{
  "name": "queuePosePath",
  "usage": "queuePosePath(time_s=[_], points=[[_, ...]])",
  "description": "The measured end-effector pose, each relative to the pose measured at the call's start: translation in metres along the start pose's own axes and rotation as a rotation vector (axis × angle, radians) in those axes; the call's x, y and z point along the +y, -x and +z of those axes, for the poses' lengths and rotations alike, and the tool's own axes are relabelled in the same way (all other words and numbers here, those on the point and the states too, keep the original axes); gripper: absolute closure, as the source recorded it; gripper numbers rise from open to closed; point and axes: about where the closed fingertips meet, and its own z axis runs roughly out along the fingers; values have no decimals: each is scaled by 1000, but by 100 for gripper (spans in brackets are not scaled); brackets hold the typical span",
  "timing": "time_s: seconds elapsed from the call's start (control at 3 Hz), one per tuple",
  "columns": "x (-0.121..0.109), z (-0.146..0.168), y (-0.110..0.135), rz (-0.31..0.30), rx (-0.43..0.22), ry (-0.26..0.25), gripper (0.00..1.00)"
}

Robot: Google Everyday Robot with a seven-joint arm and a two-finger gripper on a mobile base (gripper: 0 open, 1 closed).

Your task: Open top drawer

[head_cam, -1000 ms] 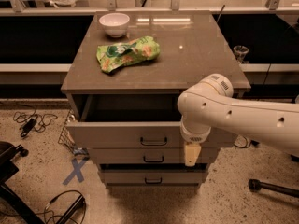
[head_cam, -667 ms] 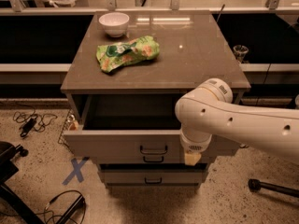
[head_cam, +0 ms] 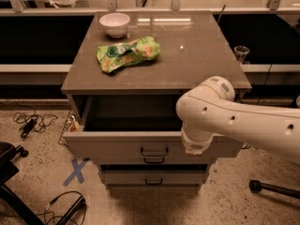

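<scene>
Sliding further out than a second ago, the top drawer [head_cam: 117, 146] now stands partly open from the cabinet [head_cam: 201, 60], its front projecting past the two lower drawers and its interior exposed. Judged against the task, the opening is not yet done and considerable travel seems left. The black bar handle [head_cam: 154, 152] is uncovered. The white arm [head_cam: 243, 121] reaches in from the right, its bulk over the drawer's right corner, wrist turned downward. The gripper [head_cam: 194, 146] sits against the drawer front, just right of the handle; whether it is open or closed, or has hold of anything, cannot be told. The white bowl [head_cam: 115, 23] and green snack bag [head_cam: 127, 54] have not shifted.
</scene>
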Motion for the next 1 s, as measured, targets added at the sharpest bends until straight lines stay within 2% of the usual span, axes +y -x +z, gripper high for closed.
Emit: queuePosePath(time_s=[0.33,1.0], points=[[23,-8,-6,17,21,21,100],[20,-16,-6,17,21,21,100]])
